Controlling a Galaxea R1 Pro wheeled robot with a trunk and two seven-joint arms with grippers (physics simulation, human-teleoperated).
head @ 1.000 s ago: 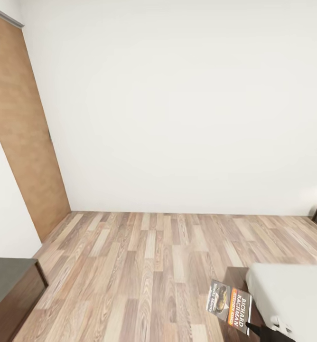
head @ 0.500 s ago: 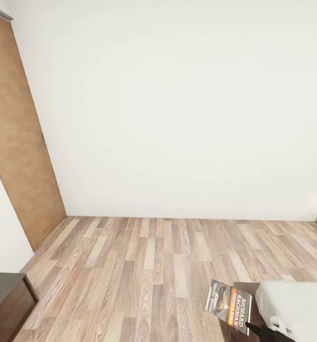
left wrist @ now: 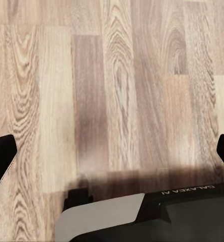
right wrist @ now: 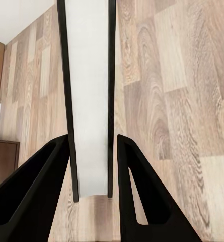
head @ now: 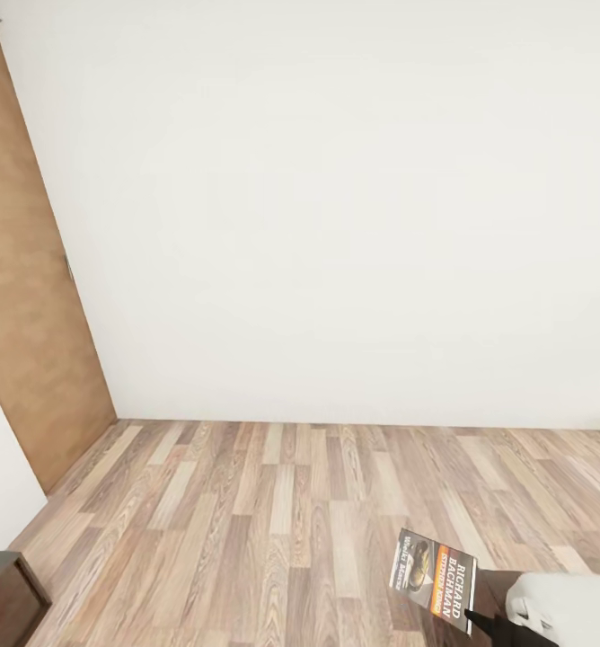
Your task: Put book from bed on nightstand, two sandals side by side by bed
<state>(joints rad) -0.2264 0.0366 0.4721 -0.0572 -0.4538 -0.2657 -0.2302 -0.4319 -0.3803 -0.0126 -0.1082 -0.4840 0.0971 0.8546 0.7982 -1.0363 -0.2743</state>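
Head view: the book (head: pixel 433 570) hangs low on the right above the plank floor (head: pixel 273 503), its cover reading "RICHARD BACHMAN".
Right gripper (right wrist: pixel 94 166) fingers (right wrist: pixel 39 186) pinch the book's covers, spine outward. Left gripper (left wrist: pixel 112 151) fingers (left wrist: pixel 1 159) stand wide apart over bare boards, with "GALAXEA AI" lettering on the robot's base. A brown door (head: pixel 30 341) and white wall (head: pixel 336 207) stand beyond; the bed's (head: pixel 569 602) corner lies just beside the book.

"RICHARD BACHMAN" — book (head: pixel 433 571) (cover)

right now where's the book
The book is at the head view's lower right, held over the wood floor between the right gripper's jaws, beside the bed's corner.
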